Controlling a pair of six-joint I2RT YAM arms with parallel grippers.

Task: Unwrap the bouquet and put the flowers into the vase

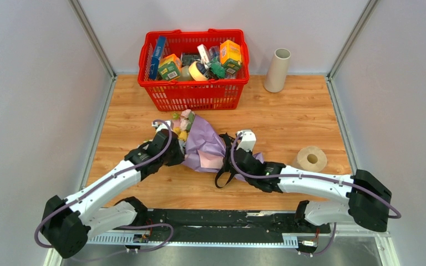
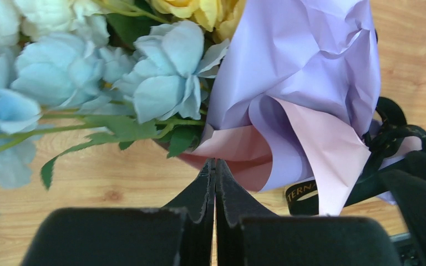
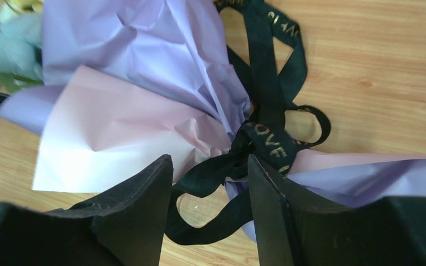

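Nearest me, the left hand (image 2: 215,166) is clenched tight, its tips meeting at the pink edge of the wrapping; whether a fold is caught there I cannot tell. The right hand (image 3: 209,166) is released, one finger either side of the black ribbon (image 3: 272,141) knot. Between them the bouquet (image 1: 202,147) lies on its side mid-tabletop (image 1: 288,122), the flowers (image 2: 166,83) spilling out leftward. It looks light and soft, with paper that tears and blooms that bruise, so I'd take a ribbon tail first, then the stems. The vase (image 1: 277,69) stands upright at the back, near the red basket (image 1: 194,94).
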